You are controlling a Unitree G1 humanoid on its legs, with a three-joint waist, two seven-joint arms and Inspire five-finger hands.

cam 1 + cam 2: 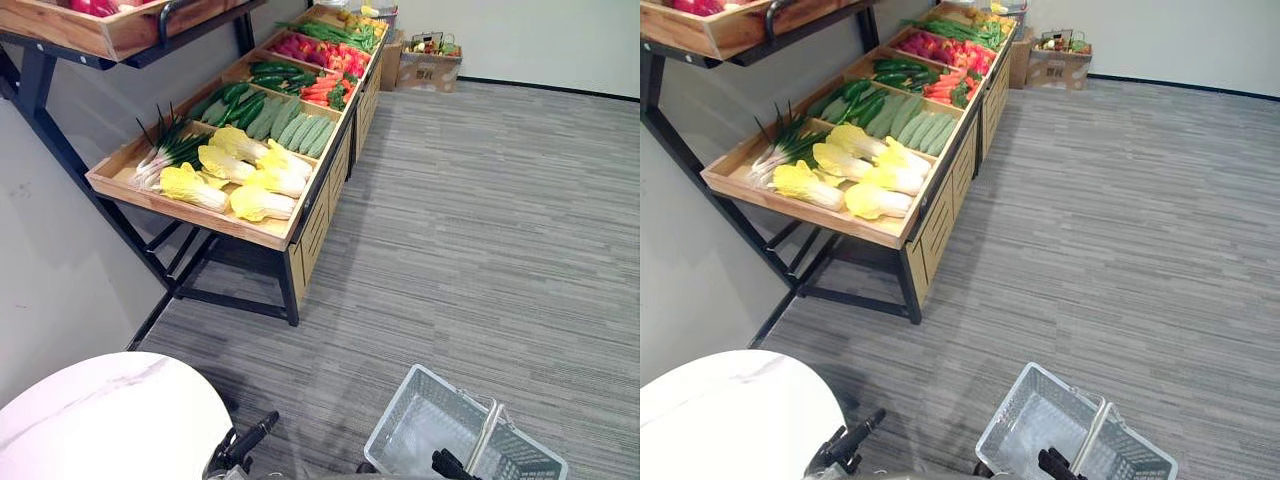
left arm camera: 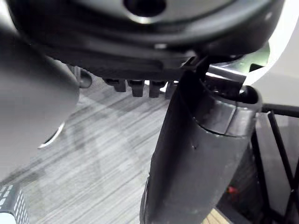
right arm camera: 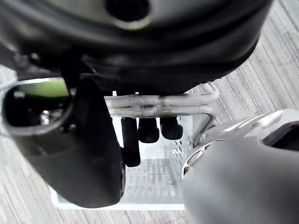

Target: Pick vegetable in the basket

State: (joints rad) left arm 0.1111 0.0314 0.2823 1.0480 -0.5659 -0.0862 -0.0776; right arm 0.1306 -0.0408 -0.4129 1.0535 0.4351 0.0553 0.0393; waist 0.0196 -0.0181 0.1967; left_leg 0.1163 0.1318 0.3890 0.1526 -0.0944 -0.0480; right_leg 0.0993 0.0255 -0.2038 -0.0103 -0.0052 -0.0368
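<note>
Right wrist view: right hand (image 3: 88,158) had its fingers (image 3: 148,130) hooked round the metal handles (image 3: 159,105) of the grey shopping basket (image 1: 420,420), low over the carpet (image 1: 480,250). Left hand (image 1: 240,447) hung by the white round table (image 1: 100,410), fingers loosely straight, gripping nothing. Veg (napa cabbages (image 1: 240,170) nearest, scallions (image 1: 165,155) beside, cucumbers (image 1: 275,75) & carrots (image 1: 320,90) further back) lay on the wooden display shelf (image 1: 270,232), well apart from the basket.

Left hand (image 2: 201,154) and right hand (image 3: 81,154) are glossy black with bulky thumbs.
</note>
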